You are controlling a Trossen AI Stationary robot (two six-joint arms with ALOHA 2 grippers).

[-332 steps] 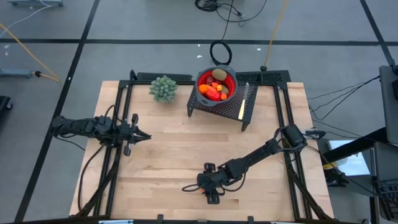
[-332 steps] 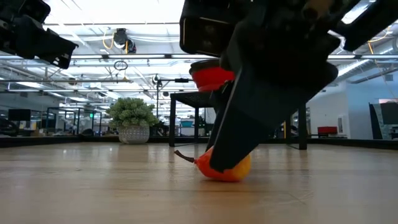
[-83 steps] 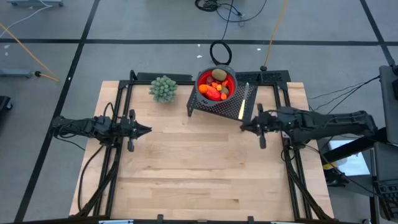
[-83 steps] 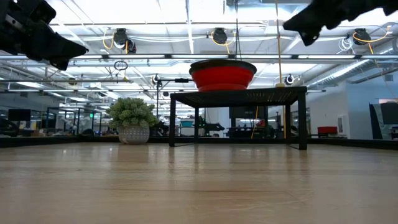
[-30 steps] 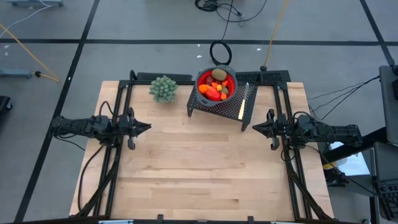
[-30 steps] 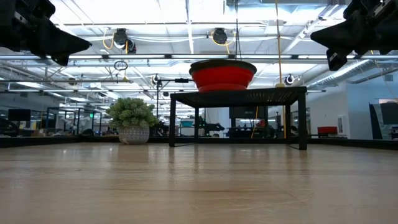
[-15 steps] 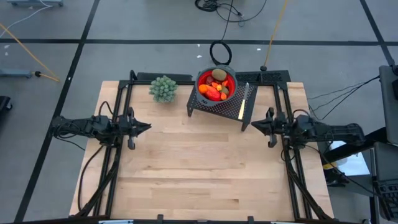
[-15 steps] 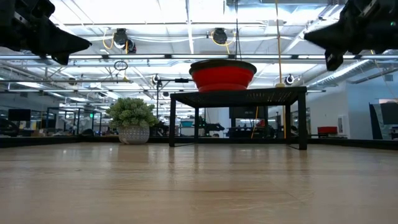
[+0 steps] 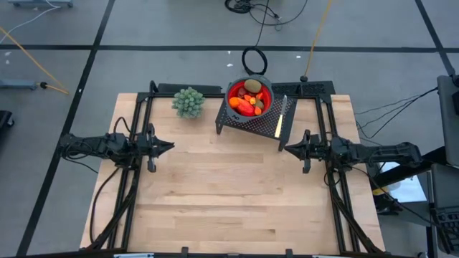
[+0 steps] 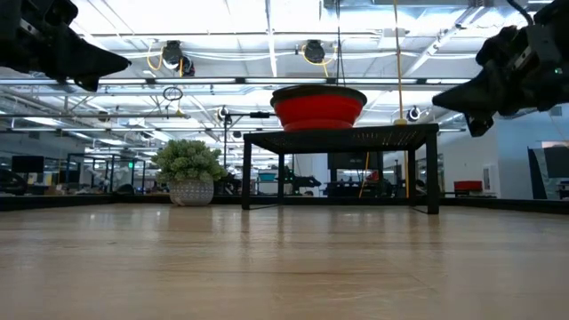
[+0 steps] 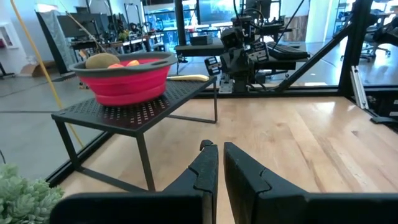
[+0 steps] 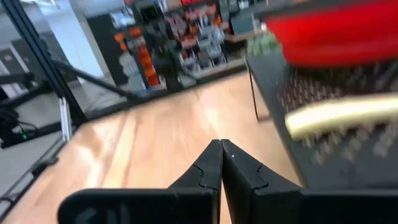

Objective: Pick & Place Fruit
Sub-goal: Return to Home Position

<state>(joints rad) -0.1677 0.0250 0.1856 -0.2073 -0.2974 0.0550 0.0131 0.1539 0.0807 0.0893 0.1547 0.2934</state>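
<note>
The fruit [image 9: 247, 102] lies heaped in a red bowl [image 9: 267, 91] on a black perforated rack [image 9: 251, 125] at the table's far middle. A brownish-green oval [image 11: 102, 60] and orange pieces show over the bowl's rim. My left gripper [image 9: 170, 147] hovers shut above the table's left side, pointing right. My right gripper [image 9: 287, 148] hovers shut by the rack's near right corner, pointing left. Its wrist view shows the shut fingertips [image 12: 219, 144] and nothing between them.
A slim yellow-handled knife [image 9: 282, 115] lies on the rack's right part, close to my right gripper. A pale green knobbly plant [image 9: 188, 102] stands at the far left of the rack. Bare wooden tabletop [image 9: 229, 193] spreads across the middle and near side.
My right gripper has moved from the table's near middle toward the rack's near right corner, and has risen. It has closed. The fruit has not moved.
</note>
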